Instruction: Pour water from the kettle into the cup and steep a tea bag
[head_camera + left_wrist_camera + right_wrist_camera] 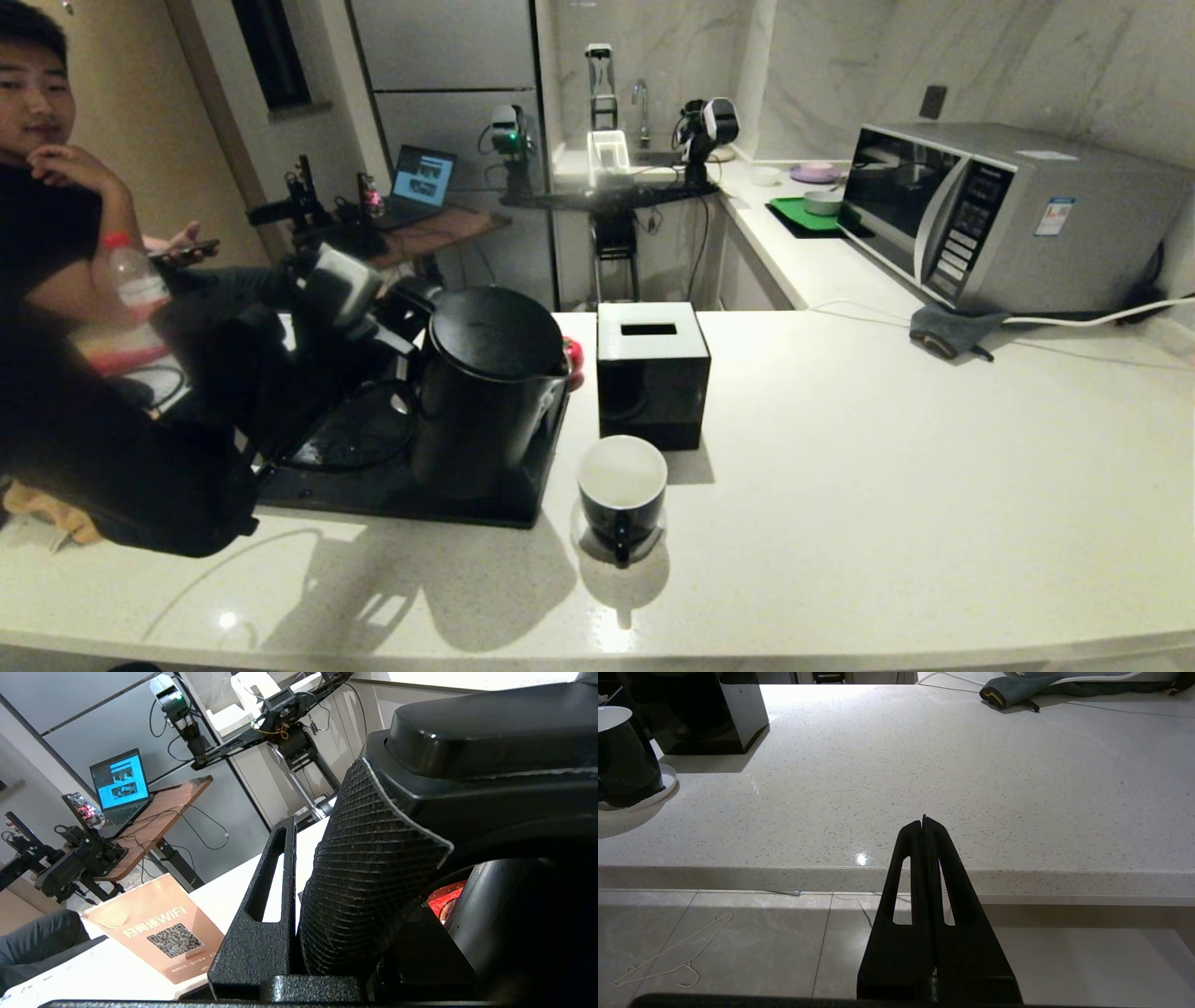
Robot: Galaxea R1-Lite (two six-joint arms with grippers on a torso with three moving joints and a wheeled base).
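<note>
The kettle (485, 383) handle is pinched by your left gripper (299, 933). The cup (623, 490) sits just beside. Your right gripper (924, 823), fingers pressed together, waits off the counter (887, 448).

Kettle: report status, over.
Left tool shut on kettle handle. Right tool shut, parked off counter edge. Cup empty, beside tray. Tissue box behind cup.
</note>
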